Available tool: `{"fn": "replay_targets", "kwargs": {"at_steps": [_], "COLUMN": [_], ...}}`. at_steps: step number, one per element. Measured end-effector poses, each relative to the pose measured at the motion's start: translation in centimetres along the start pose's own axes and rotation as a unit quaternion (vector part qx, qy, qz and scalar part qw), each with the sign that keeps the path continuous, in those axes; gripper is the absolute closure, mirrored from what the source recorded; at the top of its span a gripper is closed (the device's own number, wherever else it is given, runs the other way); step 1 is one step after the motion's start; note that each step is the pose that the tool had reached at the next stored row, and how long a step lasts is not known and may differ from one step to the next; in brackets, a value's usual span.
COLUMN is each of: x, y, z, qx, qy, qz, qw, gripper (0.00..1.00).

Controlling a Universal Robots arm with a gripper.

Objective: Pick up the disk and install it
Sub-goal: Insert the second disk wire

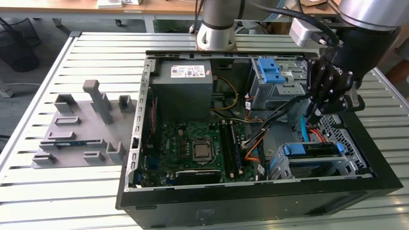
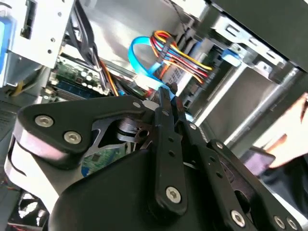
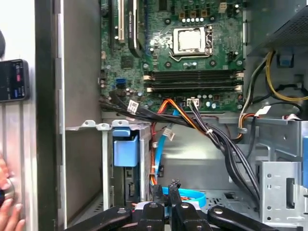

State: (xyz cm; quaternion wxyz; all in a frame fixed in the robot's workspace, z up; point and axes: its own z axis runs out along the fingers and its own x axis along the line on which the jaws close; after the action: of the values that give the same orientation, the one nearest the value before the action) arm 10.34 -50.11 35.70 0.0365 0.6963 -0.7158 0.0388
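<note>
Exterior view: open PC case [image 1: 255, 191] lies on the slatted worktop [image 1: 38, 191]. The tool [image 1: 317, 113] hangs inside the case, at the exterior view's right, just above the lower drive bay. The disk [image 1: 311, 149], with blue rails, sits in that bay [image 1: 348, 165], by the case's front corner. Upper grey cage with blue latch [image 1: 273, 72] stands behind it; power supply [image 1: 187, 91] and motherboard [image 1: 195, 146] lie toward the exterior view's left. A grey fixture [image 1: 80, 129] rests on the worktop beside the case.

Second wrist view: tool fingers [image 2: 166, 103] are nearly together, most likely with something thin between them. Blue data cable [image 2: 139, 62] and multicoloured power leads [image 2: 180, 57] run just beyond the tips.

First wrist view: tool [image 3: 165, 188] tips are closed over the blue cable [image 3: 185, 195]. The disk's blue bracket [image 3: 125, 150] shows seated in the bay. A person's hand [image 3: 8, 211] is at the edge outside the case.
</note>
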Motion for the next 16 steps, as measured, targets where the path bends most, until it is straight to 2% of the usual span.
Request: {"fn": "replay_targets", "kwargs": {"at_steps": [4,7,8,9,12,13,14,16], "x": [0.43,1.29,1.5,1.64,2.0,2.17,2.44,2.86], "y": [0.0,0.01,0.02,0.03,0.06,0.06,0.06,0.06], "z": [0.52,1.02,1.13,1.17,1.24,1.31,1.42,1.62], "qx": [-0.0001,0.0,0.0,-0.0001,-0.0008,-0.0009,-0.0009,-0.0008], "qy": [-0.0015,-0.003,-0.0061,-0.012,-0.0388,-0.0451,-0.0466,-0.047], "qz": [0.0,0.0,0.0,0.0,0.0,0.0,0.0,0.0], "qw": [1.0,1.0,1.0,0.9999,0.9992,0.999,0.9989,0.9989], "gripper": [0.84,0.84,0.84,0.84,0.84,0.84,0.84,0.84]}}
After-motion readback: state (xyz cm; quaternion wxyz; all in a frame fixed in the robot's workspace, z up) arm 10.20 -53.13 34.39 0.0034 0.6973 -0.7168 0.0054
